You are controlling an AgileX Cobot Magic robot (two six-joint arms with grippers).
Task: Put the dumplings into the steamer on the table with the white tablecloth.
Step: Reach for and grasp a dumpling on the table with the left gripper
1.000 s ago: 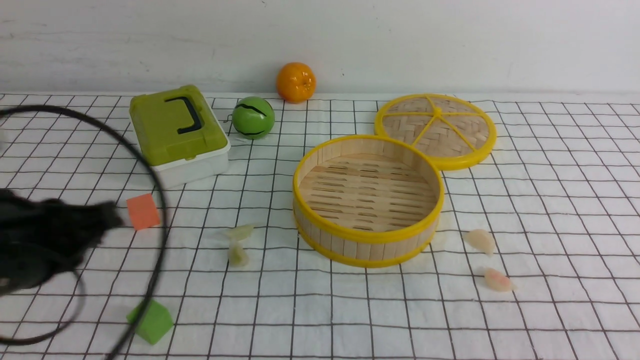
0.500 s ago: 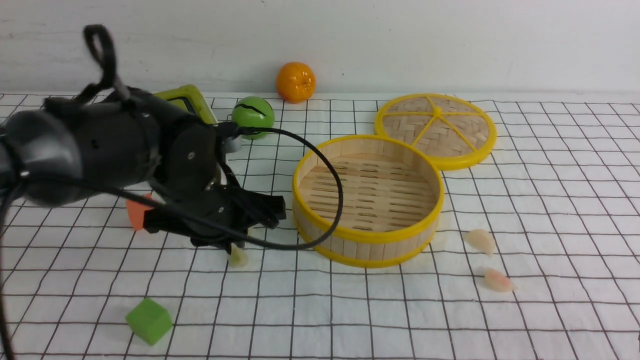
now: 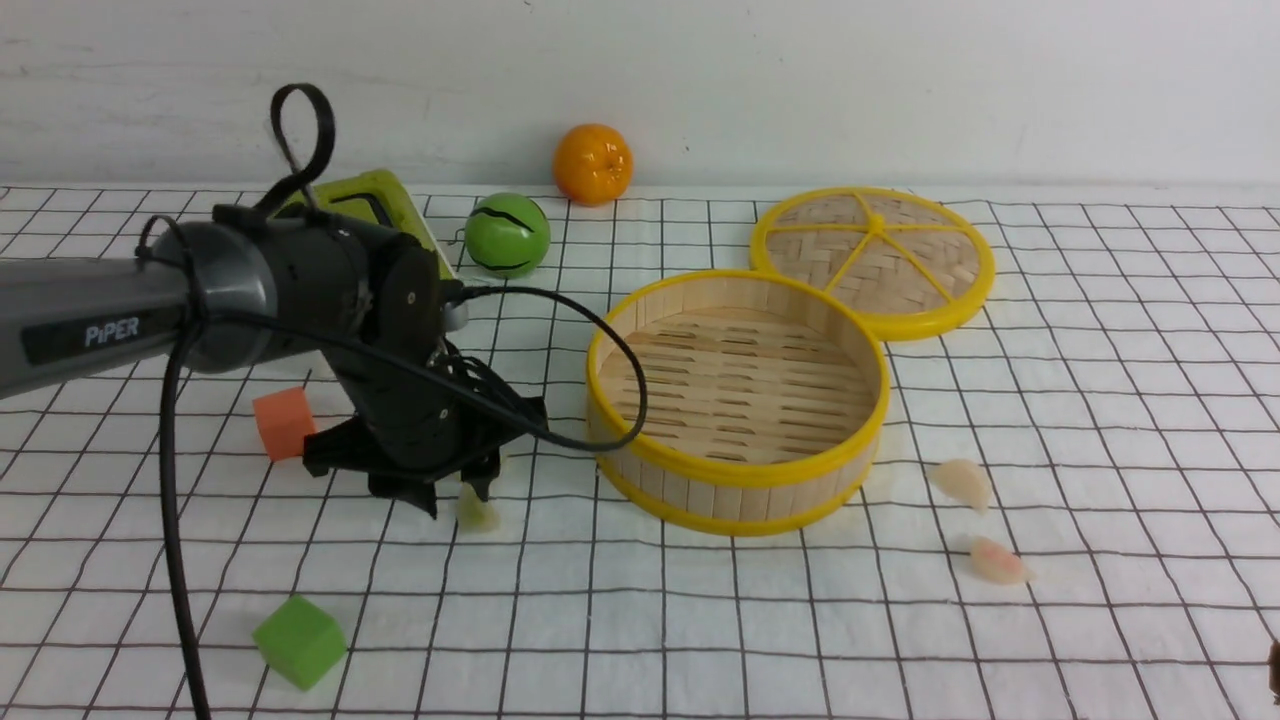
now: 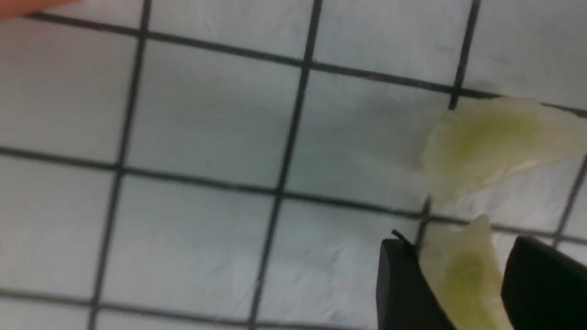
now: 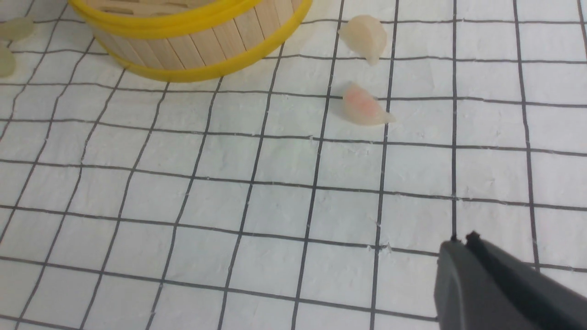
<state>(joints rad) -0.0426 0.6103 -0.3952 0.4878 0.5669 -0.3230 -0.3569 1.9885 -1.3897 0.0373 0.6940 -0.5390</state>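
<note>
The surface [image 3: 1120, 640] is covered by a white tablecloth [image 3: 1100, 330] with a black grid, and the steamer [image 3: 740, 497] stands near its middle. The left end effector [image 3: 462, 497] points down just left of the steamer with its jaws parted. They straddle one green dumpling [image 3: 478, 513] lying on the cloth, while the right end effector [image 5: 461, 239] is raised at the near right with its tips pressed together. A second green dumpling [image 4: 495, 142] lies just beside the first, and a pale dumpling [image 3: 962, 482] and a pinker dumpling [image 3: 996, 561] lie on the cloth just right of the steamer.
</note>
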